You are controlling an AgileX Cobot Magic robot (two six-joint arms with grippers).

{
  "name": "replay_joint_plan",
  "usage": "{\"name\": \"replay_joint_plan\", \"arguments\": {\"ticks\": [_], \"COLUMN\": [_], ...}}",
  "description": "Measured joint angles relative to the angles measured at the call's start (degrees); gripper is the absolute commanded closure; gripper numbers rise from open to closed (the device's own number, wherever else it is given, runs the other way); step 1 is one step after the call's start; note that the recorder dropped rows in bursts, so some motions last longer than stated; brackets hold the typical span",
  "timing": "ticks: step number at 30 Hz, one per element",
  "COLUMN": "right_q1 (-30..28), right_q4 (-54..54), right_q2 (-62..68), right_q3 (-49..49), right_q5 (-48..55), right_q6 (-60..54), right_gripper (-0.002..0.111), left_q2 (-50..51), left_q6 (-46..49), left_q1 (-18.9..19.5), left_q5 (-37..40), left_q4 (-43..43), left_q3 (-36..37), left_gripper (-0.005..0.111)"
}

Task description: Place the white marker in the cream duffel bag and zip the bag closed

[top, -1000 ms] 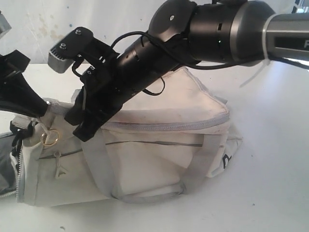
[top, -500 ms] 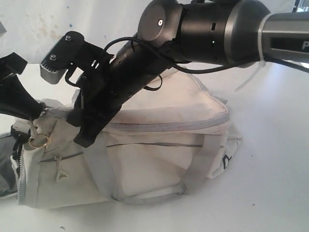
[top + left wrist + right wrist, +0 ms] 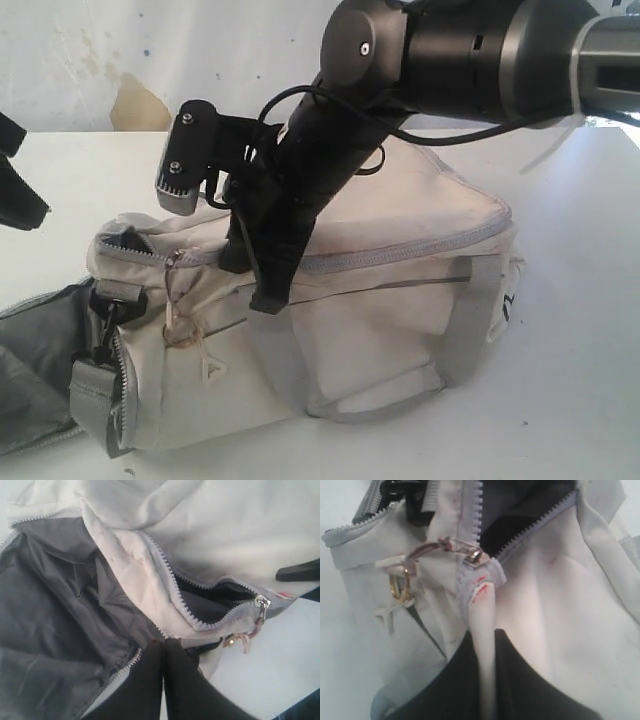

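Bag (image 3: pixel 400 300) rests on the white tabletop (image 3: pixel 580 380), toward its left side. Its top zipper (image 3: pixel 400 255) is closed along most of its length but gapes at the left end, where grey lining (image 3: pixel 60 605) spills out. The right gripper (image 3: pixel 482 640) reaches across the bag and is clenched on a cream tab (image 3: pixel 481 605) just beside the slider (image 3: pixel 475 556), while the left gripper (image 3: pixel 162 647), fingers pressed together with nothing between them, hangs over the lining near the open end.
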Motion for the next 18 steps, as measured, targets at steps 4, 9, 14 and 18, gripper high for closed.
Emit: {"name": "replay_joint_plan", "arguments": {"ticks": [4, 9, 14, 18], "right_q1": [0.00, 0.00, 0.00, 0.00], "right_q4": [0.25, 0.35, 0.46, 2.67], "right_q2": [0.22, 0.22, 0.25, 0.25], "right_q3": [0.00, 0.00, 0.00, 0.00], "right_q5": [-2.42, -3.84, -4.03, -4.43], "right_q6": [4.37, 12.07, 18.42, 20.53], "right_gripper": [0.108, 0.108, 0.108, 0.108], "left_q2": [0.00, 0.00, 0.00, -0.10], "left_q6": [1.59, 7.54, 9.09, 9.30], "left_q1": [-0.03, -0.03, -0.13, -0.13], "left_q5": [0.00, 0.00, -0.09, -0.09], "left_q4": [-3.58, -14.45, -19.08, -19.86], "left_q3": [2.90, 6.39, 9.09, 12.56], "left_gripper": [0.076, 0.061, 0.056, 0.050]}}
